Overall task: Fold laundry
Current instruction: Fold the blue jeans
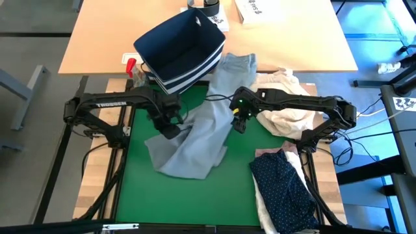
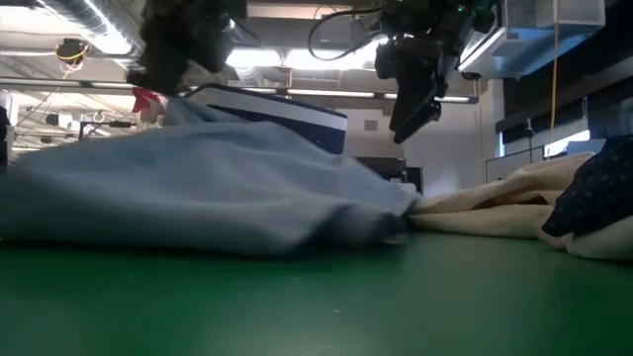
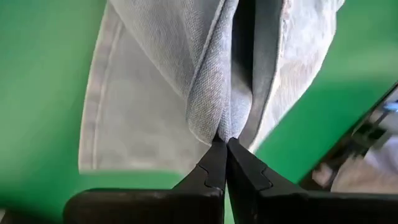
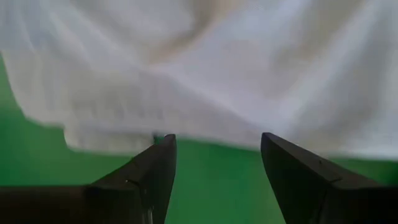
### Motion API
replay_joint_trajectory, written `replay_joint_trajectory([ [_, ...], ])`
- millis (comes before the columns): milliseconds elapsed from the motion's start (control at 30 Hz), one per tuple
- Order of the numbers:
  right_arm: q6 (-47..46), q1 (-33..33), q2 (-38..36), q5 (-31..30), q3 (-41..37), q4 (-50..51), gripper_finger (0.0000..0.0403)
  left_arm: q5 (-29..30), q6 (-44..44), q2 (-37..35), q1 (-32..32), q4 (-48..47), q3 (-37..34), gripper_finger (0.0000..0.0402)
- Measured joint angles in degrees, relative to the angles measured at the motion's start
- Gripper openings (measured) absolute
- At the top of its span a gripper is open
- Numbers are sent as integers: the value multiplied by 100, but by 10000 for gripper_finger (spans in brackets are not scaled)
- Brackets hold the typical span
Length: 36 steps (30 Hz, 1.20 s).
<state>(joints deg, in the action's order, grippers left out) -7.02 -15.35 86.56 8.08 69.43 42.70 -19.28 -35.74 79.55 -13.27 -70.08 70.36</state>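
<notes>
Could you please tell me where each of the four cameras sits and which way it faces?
High view: above the table, looking down at a slant; both arms over the grey jeans.
Low view: at table-top height, looking level across the green mat; arms enter from above.
Left wrist view: on the left arm; left gripper shut on the jeans.
Right wrist view: on the right arm; right gripper open above pale cloth.
Shared: high and low both show the striped navy bin.
</notes>
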Motion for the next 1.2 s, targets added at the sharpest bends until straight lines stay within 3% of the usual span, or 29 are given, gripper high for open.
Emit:
replay_joint_trajectory([
  [133, -11, 0, 0, 169, 0, -12, 231, -333, 167, -17, 100, -474, 104, 1],
  [267, -31, 0, 0, 279, 0, -119, 231, 276, 462, 11, 202, -345, 104, 15],
  [400, -75, 0, 0, 383, 0, -218, 231, 464, 494, 164, 189, -305, 104, 49],
  [567, -65, 0, 0, 417, 0, -330, 231, 421, 460, 154, 165, -1107, 104, 90],
  [733, -150, 316, 2, 439, 2, -524, 231, 1008, 542, -130, 607, -1750, 102, 99],
  [933, -834, 1178, 3, 395, 1, -940, 231, 923, 443, -964, 1431, -960, -386, 100],
  [1200, -2553, 2434, 390, -682, 2, -2245, 231, 845, -150, -2147, 2975, 892, -2171, 100],
])
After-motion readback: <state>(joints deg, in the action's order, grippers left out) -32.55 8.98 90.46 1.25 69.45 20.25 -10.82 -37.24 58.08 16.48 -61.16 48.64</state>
